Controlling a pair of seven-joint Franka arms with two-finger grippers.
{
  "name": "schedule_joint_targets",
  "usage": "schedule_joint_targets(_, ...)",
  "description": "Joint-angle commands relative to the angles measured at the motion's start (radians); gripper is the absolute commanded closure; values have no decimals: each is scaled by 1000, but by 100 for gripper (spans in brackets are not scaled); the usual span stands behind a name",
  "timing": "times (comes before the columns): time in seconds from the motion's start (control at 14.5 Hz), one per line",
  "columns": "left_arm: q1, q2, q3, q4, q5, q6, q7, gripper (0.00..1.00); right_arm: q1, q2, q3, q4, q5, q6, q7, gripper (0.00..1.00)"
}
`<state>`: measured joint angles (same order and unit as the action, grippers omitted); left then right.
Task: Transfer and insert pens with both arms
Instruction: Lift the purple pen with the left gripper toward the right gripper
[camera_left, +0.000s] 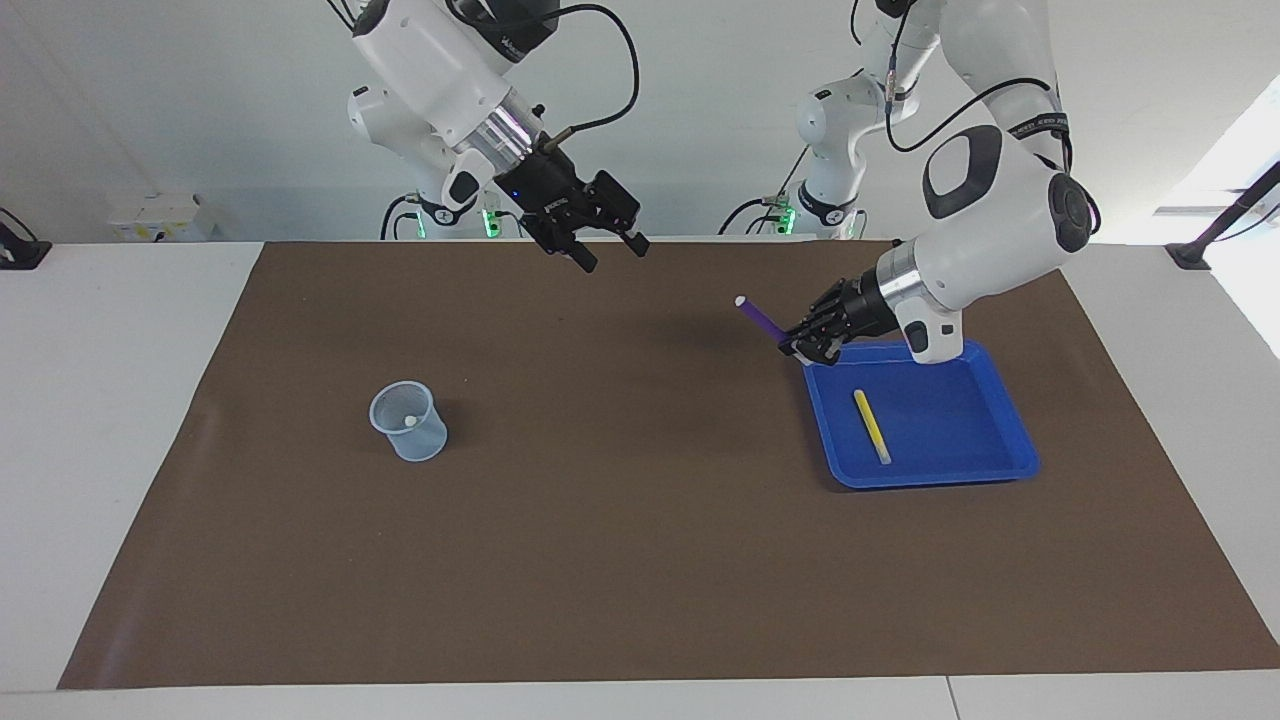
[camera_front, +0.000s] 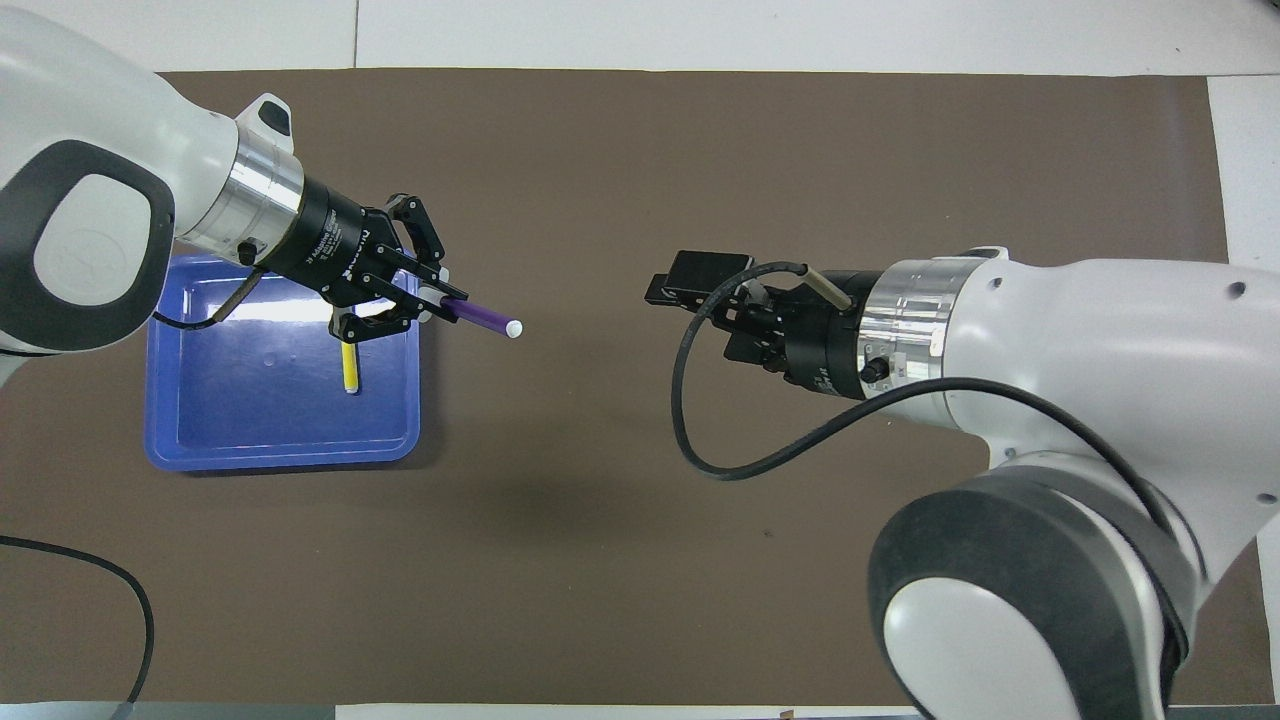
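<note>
While clamped in the left tool (camera_left: 800, 347), purple pen (camera_left: 759, 318) tilted, whitish end upward.

My bench: white table (camera_left: 120, 420), wide brown mat (camera_left: 620, 560) covering most of it, white margins showing at frame edges. In overhead view, seam in white tabletop (camera_front: 356, 35) near upper left. Plain pale wall (camera_left: 150, 110) fills top of facing view. White box (camera_left: 160, 217) against wall at upper left. Thin black rod with black foot (camera_left: 1222, 228) at upper right. Bright daylight (camera_left: 1245, 140) spilling in at right edge, upper part.
</note>
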<state>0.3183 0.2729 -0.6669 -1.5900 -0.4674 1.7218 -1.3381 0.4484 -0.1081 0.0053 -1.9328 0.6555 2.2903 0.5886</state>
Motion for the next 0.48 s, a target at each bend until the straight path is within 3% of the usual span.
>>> schedule_joint_targets(0.0, -1, -88, 3, -88, -132, 65, -103, 100, 35, -30, -1, -66, 21, 90, 4, 0)
schedule_joint_targets(0.41, -68, -329, 3, -361, -371, 306, -214, 100, 108, 28, 1, -61, 19, 215, -19, 0)
